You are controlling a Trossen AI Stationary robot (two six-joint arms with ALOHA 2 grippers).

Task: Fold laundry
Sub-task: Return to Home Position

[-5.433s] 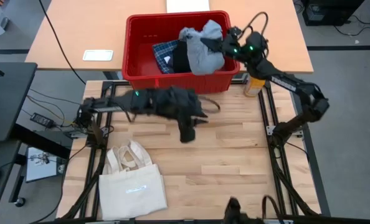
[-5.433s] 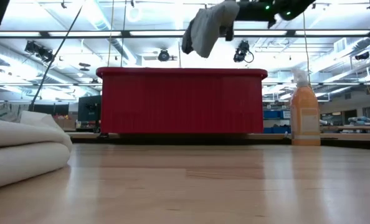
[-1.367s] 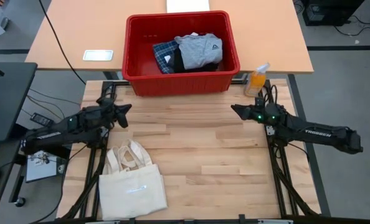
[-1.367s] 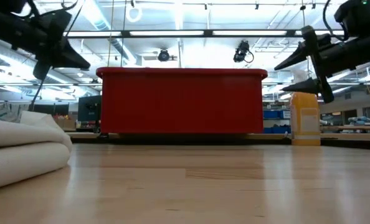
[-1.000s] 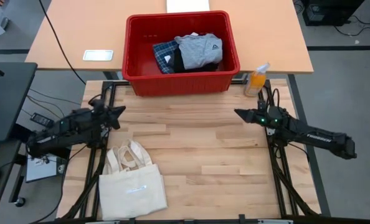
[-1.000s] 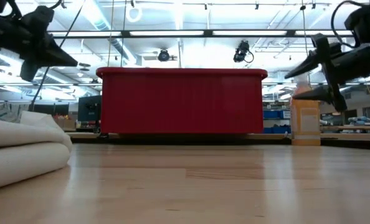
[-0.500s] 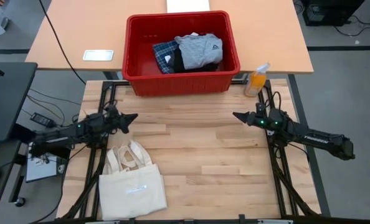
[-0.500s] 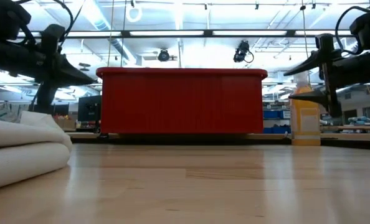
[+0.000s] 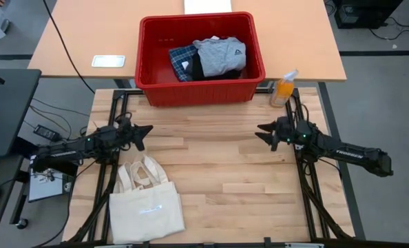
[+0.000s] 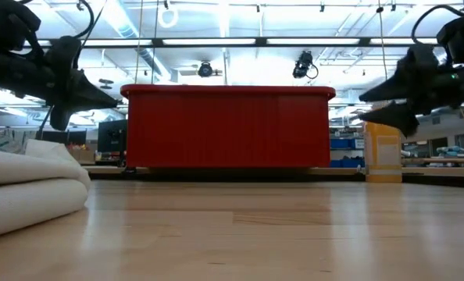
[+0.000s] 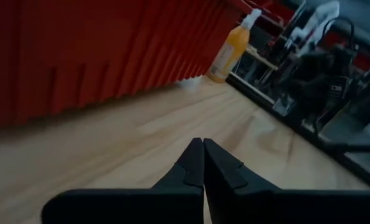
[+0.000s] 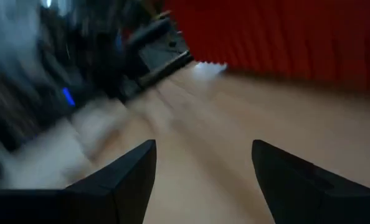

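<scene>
- Laundry, where do we see it, and what are the pincers doing?
- We see the light grey top, blue-and-white plaid piece and a black piece lying in the red plastic bin. Left gripper hangs low over the light wooden table near the cream canvas tote bag, fingers pressed together, empty; right gripper opposite, fingers spread wide, empty too.

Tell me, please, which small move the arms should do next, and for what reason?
Probably shut the right gripper and let both arms settle low at the table's sides. The grey top and plaid piece lie in the red bin; no garment shows on the table. The left gripper is shut and empty; the right one is open and empty.
</scene>
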